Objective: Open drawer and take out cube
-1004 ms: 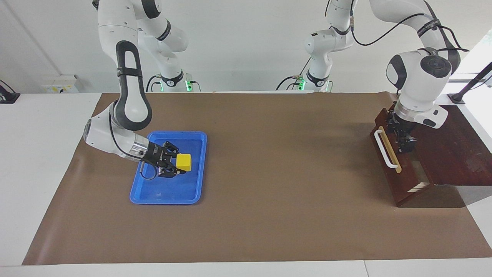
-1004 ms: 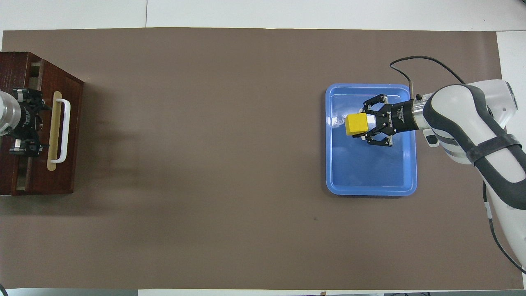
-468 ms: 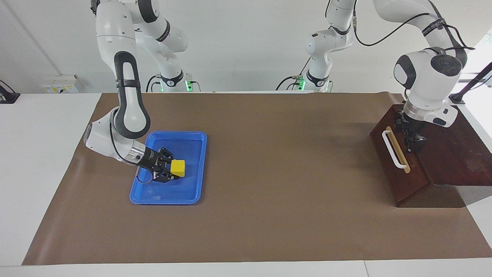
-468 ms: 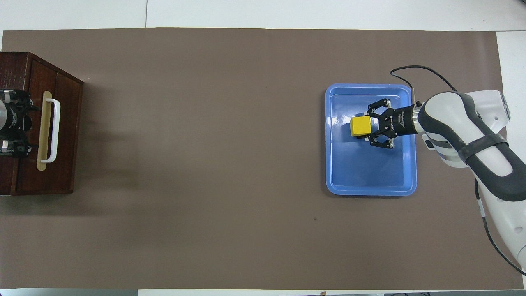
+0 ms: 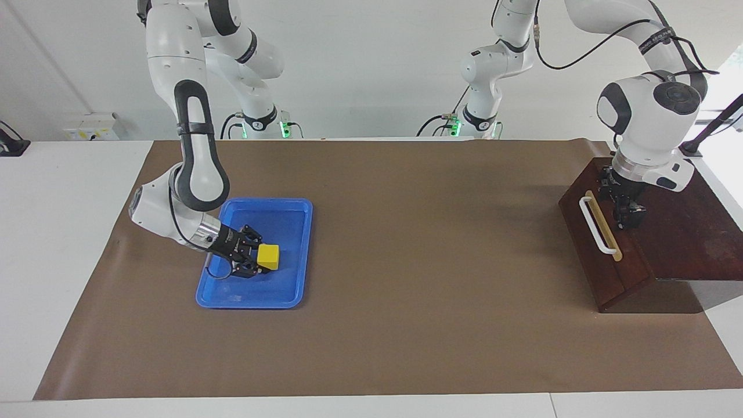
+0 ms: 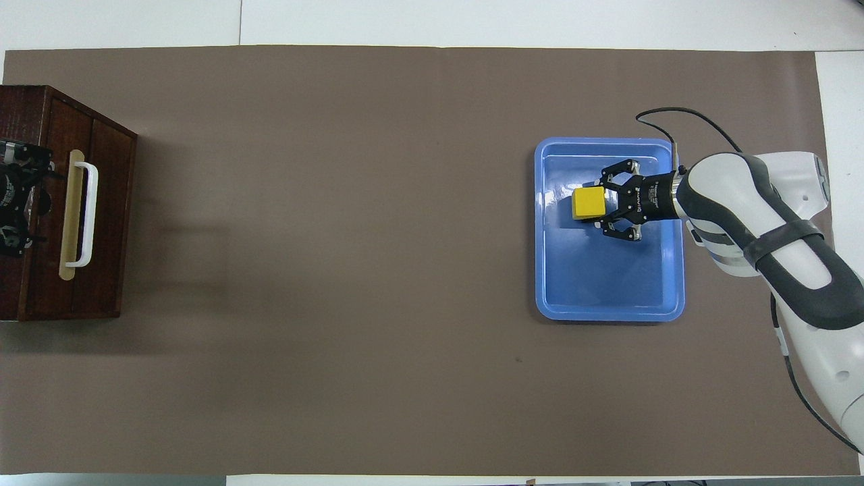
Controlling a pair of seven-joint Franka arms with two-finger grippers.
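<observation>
Ease the cube (image 5: pixel 268 256) down flat into the blue tray (image 5: pixel 290 296), lower left of the facing frame, before you let go. Your right gripper (image 5: pixel 257 260) is clamped on it, low over the tray floor. Your left gripper (image 5: pixel 627 216), fingers spread wide and holding nothing, hangs over the closed drawer (image 5: pixel 598 255) at mid right
</observation>
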